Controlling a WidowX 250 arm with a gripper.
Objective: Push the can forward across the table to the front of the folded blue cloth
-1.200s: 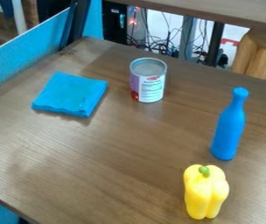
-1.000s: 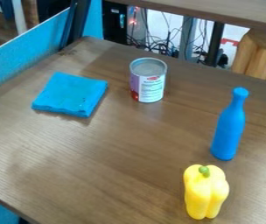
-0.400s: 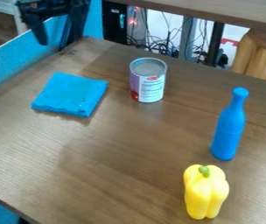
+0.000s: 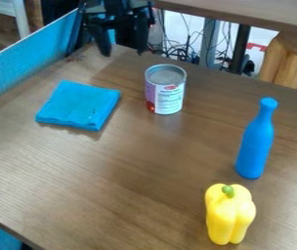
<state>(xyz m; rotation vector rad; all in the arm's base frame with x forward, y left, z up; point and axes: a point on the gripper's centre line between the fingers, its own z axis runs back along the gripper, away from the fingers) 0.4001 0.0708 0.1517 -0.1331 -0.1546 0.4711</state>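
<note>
My black gripper (image 4: pixel 123 52) hangs at the top edge of the camera view, left of centre, over the table's far end. Its two fingers are spread apart with nothing between them. Nearest to it, a little lower and to the right, a metal can (image 4: pixel 165 90) with a purple, white and red label stands upright. A folded blue cloth (image 4: pixel 78 106) lies flat to the left of the can. At the right a blue bottle (image 4: pixel 255 139) stands upright, and a yellow bell pepper (image 4: pixel 230 214) with a green stem stands in front of it.
The brown wooden table (image 4: pixel 131 180) has a blue partition (image 4: pixel 27 66) along its left side. Behind it are a raised wooden shelf (image 4: pixel 255 13), tangled cables and a light wooden object (image 4: pixel 291 61) at the upper right.
My gripper has come into view from the top left and moved right, toward the can's side of the table. The cloth, can, bottle and pepper have stayed where they were.
</note>
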